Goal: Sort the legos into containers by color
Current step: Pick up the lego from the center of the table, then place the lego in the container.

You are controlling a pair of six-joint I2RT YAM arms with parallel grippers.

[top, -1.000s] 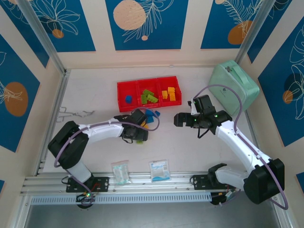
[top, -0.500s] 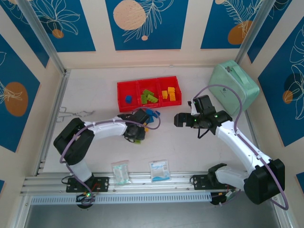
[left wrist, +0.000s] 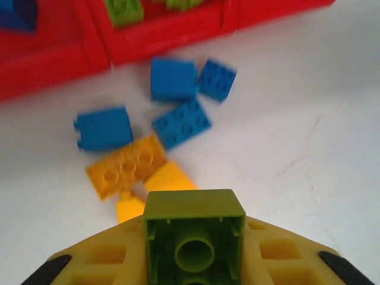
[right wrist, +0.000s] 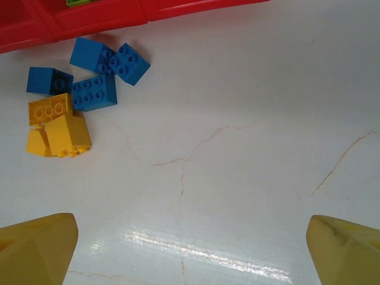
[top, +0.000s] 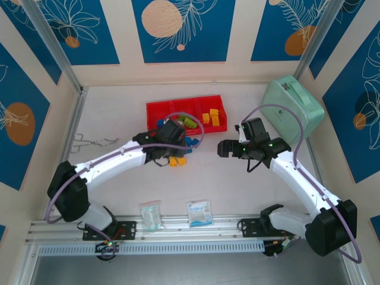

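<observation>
Legos lie in two places: some are sorted in the red tray at the far side of the table, and the rest sit in a loose pile on the table just in front of the tray. In the top view the right bin holds orange-yellow bricks and the middle bin holds green ones. The left wrist view shows a blue brick in the left bin. The pile has four blue bricks and about three yellow bricks, touching or nearly touching one another. The blue ones lie nearer the tray and the yellow ones on the near side.

The left gripper hangs above the table at the tray's near edge, beside the pile. It is clamped on a green brick, which sits between its fingers with the hollow underside facing the wrist camera.

The right gripper is above bare table to the right of the pile, apart from it. Its jaws are spread wide with nothing between them, and its yellow fingertips sit at the lower corners of the right wrist view.

A mint case stands at the far right. Two clear packets lie at the near edge between the arm bases.
</observation>
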